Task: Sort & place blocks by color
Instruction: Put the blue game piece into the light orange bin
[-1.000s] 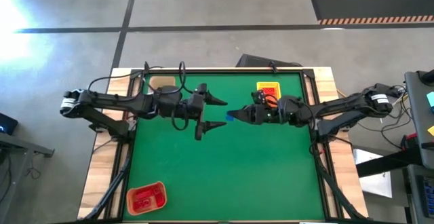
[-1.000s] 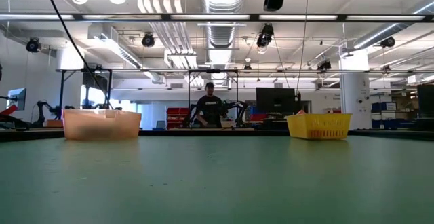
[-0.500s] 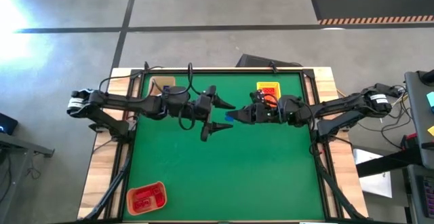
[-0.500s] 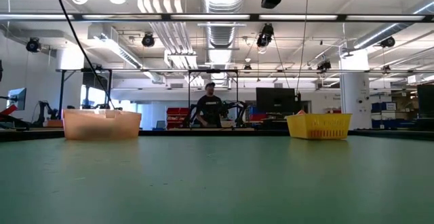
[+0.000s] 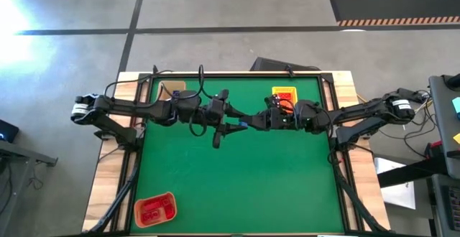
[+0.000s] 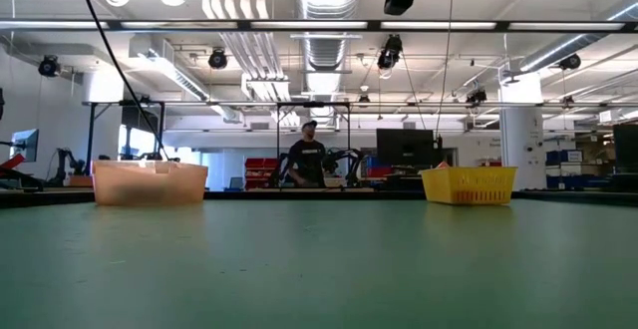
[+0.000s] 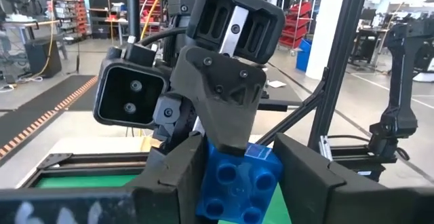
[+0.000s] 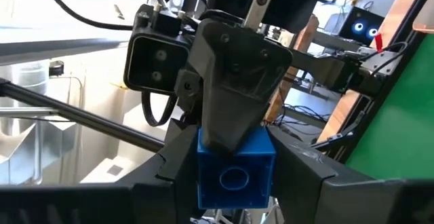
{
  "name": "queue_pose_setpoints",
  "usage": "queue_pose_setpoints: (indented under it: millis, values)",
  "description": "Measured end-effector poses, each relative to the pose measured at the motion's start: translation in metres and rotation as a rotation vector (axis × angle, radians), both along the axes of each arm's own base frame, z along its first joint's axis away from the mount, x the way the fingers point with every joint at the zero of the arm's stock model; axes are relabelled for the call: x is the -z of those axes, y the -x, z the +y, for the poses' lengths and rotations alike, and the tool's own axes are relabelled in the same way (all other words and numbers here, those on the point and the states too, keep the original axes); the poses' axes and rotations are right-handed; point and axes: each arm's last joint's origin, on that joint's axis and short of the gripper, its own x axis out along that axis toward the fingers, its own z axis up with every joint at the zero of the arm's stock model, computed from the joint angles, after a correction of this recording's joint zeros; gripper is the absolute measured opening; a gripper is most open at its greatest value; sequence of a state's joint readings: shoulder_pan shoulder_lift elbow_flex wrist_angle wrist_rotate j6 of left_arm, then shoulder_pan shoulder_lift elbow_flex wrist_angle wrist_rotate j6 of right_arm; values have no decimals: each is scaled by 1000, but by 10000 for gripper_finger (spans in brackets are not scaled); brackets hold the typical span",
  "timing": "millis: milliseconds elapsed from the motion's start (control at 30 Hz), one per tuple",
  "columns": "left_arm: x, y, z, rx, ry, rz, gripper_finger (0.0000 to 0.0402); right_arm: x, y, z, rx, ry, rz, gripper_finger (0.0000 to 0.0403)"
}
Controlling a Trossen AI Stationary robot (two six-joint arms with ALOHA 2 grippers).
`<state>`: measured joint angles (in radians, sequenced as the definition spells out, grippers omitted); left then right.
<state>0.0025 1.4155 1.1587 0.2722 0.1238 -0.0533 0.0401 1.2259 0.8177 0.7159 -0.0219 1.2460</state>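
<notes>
Mid-handoff above the green surface (image 5: 237,179): left gripper (image 5: 236,126) and right gripper (image 5: 249,123) both pinch the small blue plastic brick (image 7: 239,183), not yet sorted.

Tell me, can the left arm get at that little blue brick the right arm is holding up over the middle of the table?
Probably yes. The left gripper already meets the right gripper above the green table, and its fingers flank the blue brick. Nothing stands between them; only the right gripper's own hold remains.
</notes>
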Motion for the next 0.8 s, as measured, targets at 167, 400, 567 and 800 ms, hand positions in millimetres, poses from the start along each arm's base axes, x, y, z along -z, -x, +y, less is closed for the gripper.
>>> queue_pose_setpoints:
  millis: [167, 400, 567, 800]
  values:
    - [2, 0, 2, -6, 27, 25, 137, 3, -1, -2, 4, 10, 33, 175]
    - [1, 5, 8, -27, 41, 55, 136, 2, 4, -14, -6, 1, 71, 236]
    - [-2, 14, 14, -48, 50, 90, 135, -3, 14, -24, 9, 6, 116, 282]
    - [-8, 39, 27, -123, 25, 187, 135, -4, 38, -41, 77, 23, 292, 307]
